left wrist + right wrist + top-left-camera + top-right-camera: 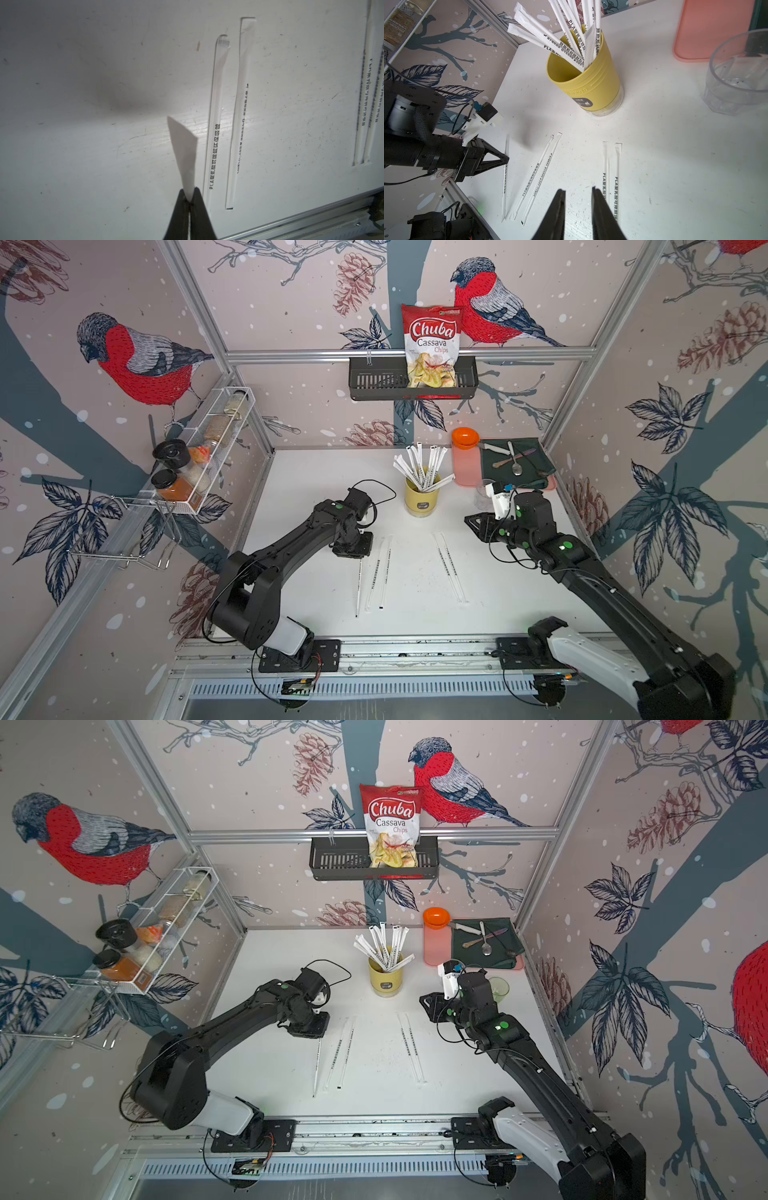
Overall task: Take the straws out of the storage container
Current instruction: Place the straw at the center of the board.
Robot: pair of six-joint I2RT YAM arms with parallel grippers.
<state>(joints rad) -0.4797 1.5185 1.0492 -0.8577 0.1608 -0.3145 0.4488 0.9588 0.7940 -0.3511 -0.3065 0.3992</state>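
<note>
The storage container (421,499) (589,83) is a yellow cup with a dark label, standing at the back middle of the white table. Several wrapped straws (419,466) (571,31) fan out of its mouth. My left gripper (190,199) (358,556) is shut on one straw (184,151) (358,589), low over the table left of centre. Two straws (380,572) (216,124) lie just right of it. Another pair (449,568) (611,166) lies further right. My right gripper (578,190) (471,521) is open and empty, right of the cup and above that pair.
A clear glass (739,76) (498,988) stands beside my right wrist. Behind it are a pink tray (465,460) with an orange bowl and a green cloth (530,472) holding cutlery. A spice rack (199,456) hangs on the left wall, a black basket (374,379) on the back wall.
</note>
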